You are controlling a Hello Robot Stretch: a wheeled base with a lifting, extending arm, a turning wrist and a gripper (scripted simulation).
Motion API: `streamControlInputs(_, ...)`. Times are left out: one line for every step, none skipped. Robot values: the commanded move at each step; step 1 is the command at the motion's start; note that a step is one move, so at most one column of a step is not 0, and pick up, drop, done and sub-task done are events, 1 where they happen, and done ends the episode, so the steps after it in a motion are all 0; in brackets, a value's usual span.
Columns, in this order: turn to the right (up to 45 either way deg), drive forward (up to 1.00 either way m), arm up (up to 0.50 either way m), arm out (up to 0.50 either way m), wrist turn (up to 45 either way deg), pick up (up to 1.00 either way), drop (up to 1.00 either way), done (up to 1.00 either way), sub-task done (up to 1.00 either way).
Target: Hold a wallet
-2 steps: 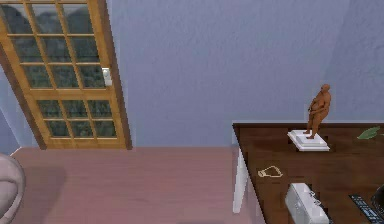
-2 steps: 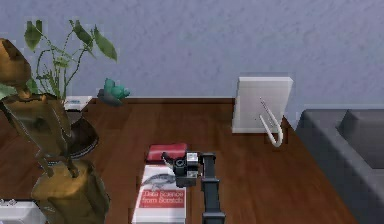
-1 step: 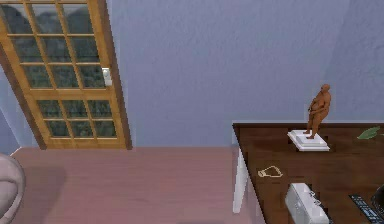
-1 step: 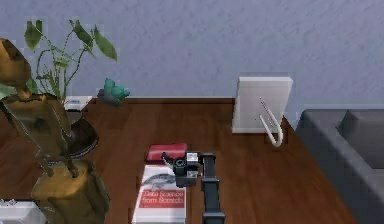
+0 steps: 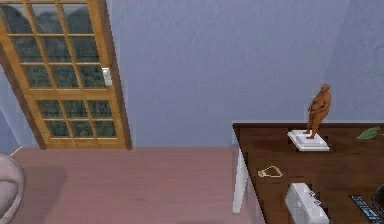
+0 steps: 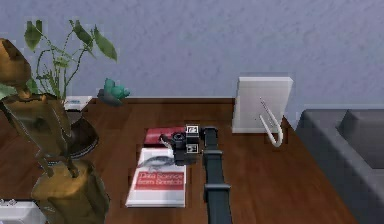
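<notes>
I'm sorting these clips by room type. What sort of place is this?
Probably a home study or living room: a dark wooden desk carrying a statue and a magazine, a grey sofa beside it, and a glass-paned wooden door.

Dark red wallet (image 6: 157,136) flat on desk (image 6: 270,175)

We are looking into a lived-in home, a sitting room or study by its furnishings. A wooden door (image 5: 65,75) with glass panes is standing in a blue wall (image 5: 200,60); a dark wooden table (image 5: 270,145) is carrying a small brown statue (image 5: 318,110) on a white base, a leafy houseplant (image 6: 68,45) and a magazine (image 6: 158,182), and a grey sofa (image 6: 350,150) is sitting just beside it
</notes>
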Motion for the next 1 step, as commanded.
streamControlInputs(0.0, 0.0, 0.0, 0.0, 0.0, 0.0, 0.0, 1.0, 0.0)
